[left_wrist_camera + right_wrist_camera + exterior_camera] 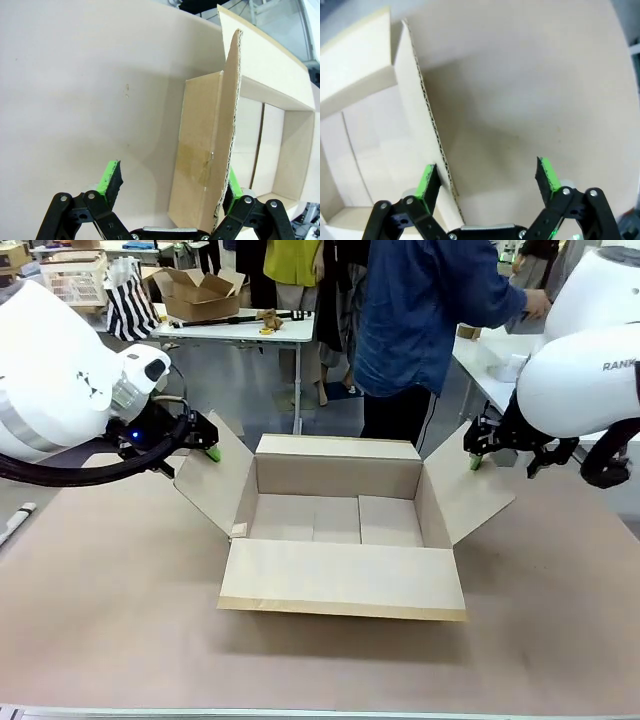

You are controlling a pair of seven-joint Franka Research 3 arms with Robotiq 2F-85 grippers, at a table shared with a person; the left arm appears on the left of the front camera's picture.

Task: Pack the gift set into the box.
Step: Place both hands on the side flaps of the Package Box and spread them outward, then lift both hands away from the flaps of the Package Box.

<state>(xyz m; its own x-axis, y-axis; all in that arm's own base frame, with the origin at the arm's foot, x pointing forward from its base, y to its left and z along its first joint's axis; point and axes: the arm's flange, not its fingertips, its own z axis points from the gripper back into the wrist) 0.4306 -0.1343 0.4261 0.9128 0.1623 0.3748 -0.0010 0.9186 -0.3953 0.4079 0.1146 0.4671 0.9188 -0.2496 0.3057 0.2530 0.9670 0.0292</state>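
The box (340, 580), a plain brown carton, lies open in the middle of the table with its four flaps spread and nothing inside. My left gripper (200, 448) is at the top edge of the left flap (215, 480). In the left wrist view that flap (200, 150) stands edge-on between the open fingers, close to the right one (231, 192). My right gripper (503, 462) is at the top of the right flap (470, 495). Its wrist view shows the flap (410, 100) just inside the left pad (427, 181), the gripper (487, 180) wide open. The gift set is out of view.
A person in a blue jacket (420, 310) stands at the far side, turned toward a white table at the right (490, 360). Behind, another table (240, 330) carries an open cardboard box (200, 295), and a striped bag (130, 305) is beside it to the left of the table. Bare brown tabletop (110, 620) surrounds the carton.
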